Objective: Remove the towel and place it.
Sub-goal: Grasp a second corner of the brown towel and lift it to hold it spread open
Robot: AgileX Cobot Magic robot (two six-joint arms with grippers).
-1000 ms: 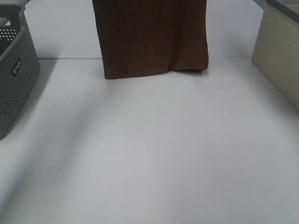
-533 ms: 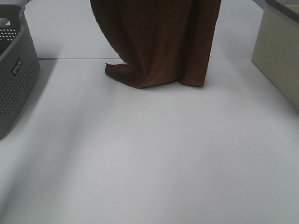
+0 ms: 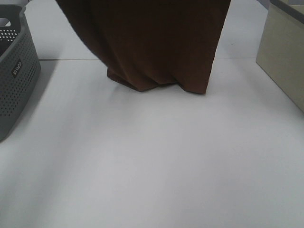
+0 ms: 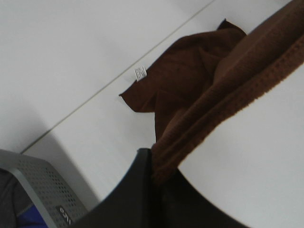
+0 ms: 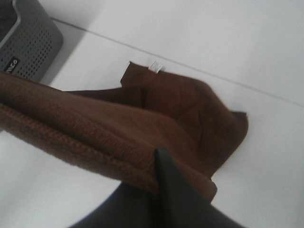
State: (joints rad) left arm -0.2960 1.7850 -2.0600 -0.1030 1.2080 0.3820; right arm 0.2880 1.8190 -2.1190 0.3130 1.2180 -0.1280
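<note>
The towel [image 3: 156, 42] hung at the far middle of the table [image 3: 152, 166], its upper hem clenched by the left gripper [image 4: 156, 167] and the right gripper [image 5: 159, 171], its lower edge crumpled on the surface, so removal looked done and placing barely begun.

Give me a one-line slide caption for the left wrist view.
The left tool grips the towel by its hem; its lower end, white tag showing, lies crumpled on the table.

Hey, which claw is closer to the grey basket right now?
Left. The left claw, pinching the towel, is close by the grey basket; the right claw pinches the towel farther off, with draped cloth between.
</note>
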